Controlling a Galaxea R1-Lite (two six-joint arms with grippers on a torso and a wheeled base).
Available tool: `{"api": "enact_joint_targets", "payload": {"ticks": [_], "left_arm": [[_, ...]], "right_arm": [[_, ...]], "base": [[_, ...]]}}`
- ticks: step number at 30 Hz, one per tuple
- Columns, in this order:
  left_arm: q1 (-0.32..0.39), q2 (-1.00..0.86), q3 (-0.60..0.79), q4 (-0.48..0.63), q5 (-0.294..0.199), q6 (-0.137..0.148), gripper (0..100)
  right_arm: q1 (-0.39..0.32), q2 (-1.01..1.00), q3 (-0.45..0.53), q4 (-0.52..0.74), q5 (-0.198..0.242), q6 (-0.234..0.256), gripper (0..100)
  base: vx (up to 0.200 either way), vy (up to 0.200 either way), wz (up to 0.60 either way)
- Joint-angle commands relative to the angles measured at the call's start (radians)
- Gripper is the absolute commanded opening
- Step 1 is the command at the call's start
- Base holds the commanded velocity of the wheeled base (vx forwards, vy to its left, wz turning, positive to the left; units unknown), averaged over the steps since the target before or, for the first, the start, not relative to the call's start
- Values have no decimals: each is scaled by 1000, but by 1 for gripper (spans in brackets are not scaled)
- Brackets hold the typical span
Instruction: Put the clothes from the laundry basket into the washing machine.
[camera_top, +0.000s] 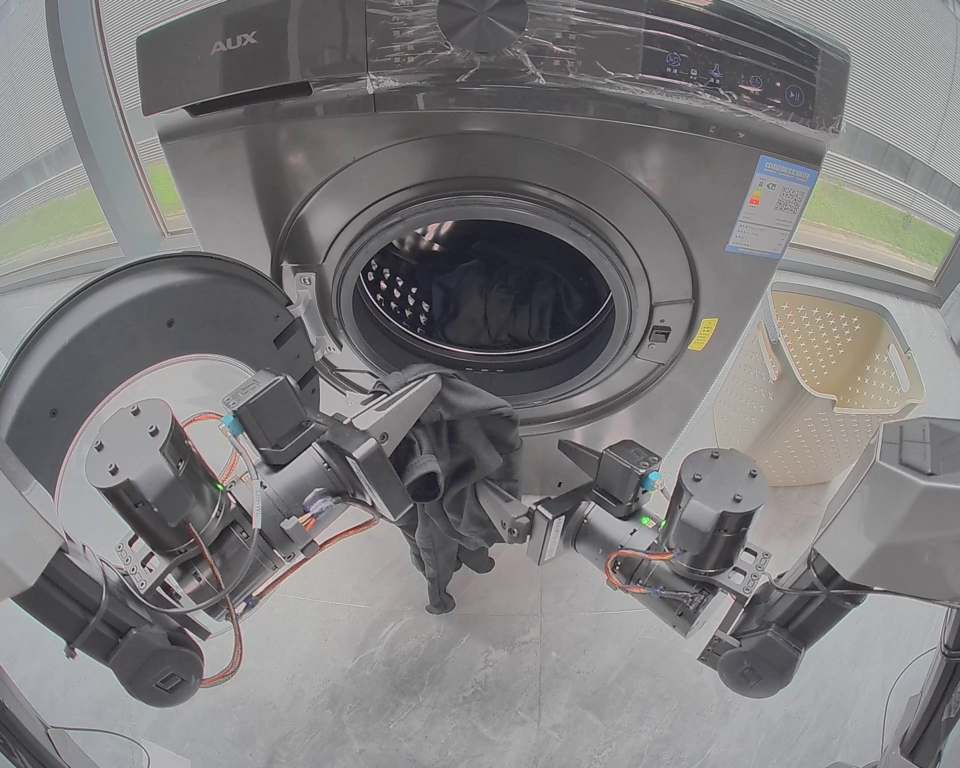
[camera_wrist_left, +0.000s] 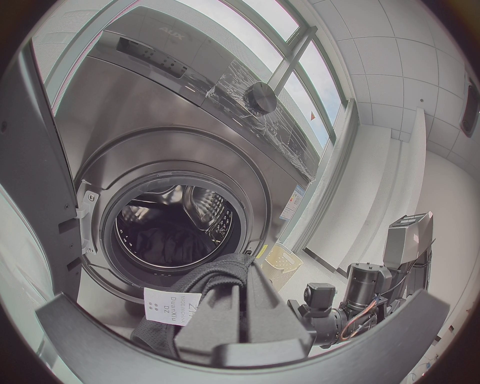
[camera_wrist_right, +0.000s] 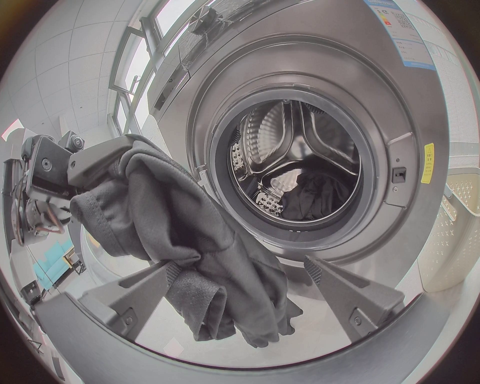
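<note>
- Left gripper (camera_top: 425, 388) is closest in, just in front of the washer's lower rim. Its fingers are pinched together on the top of a dark grey garment (camera_top: 455, 450). In the left wrist view the fabric bunches up right at the tips, and a white tag (camera_wrist_left: 172, 306) sticks out beside them.
- The garment hangs down from that grip in loose folds. It's off the floor (camera_top: 500, 680), with its upper edge about level with the bottom lip of the door opening.
- Right gripper (camera_wrist_right: 239, 262) sits lower and to the right of the cloth with its fingers spread wide, not clamped on anything. The hanging part of the garment drapes against one finger (camera_wrist_right: 150, 290), while the other finger is out in the open.
- The round door (camera_top: 150, 330) is swung fully open to the left, behind the left arm.
- The washing machine (camera_top: 600, 180) is straight ahead, a grey front-loader with plastic wrap over the control panel.
- Inside the drum (camera_top: 400, 290) there's a heap of dark clothes (camera_top: 500, 300) lying at the bottom.
- The laundry basket (camera_top: 830, 380) is cream and perforated. It stands on the floor at the machine's right side, just beside it.
- Windows (camera_top: 880, 200) behind everything, with grass outside.
</note>
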Motion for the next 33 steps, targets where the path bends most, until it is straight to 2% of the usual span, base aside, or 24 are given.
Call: {"api": "enact_joint_targets", "payload": {"ticks": [1,14,25,33], "left_arm": [[2,-2,-10,0,2,0,0],[3,-6,-24,0,3,-1,0],[5,-6,-25,0,3,-1,0],[5,-6,-25,0,3,-1,0]], "right_arm": [[16,-2,77,-18,-3,1,100],[118,102,54,-26,-13,6,100],[127,85,51,-31,-13,10,100],[173,70,56,-66,8,10,100]], "base": [[0,0,0],[0,0,0],[0,0,0],[0,0,0]]}}
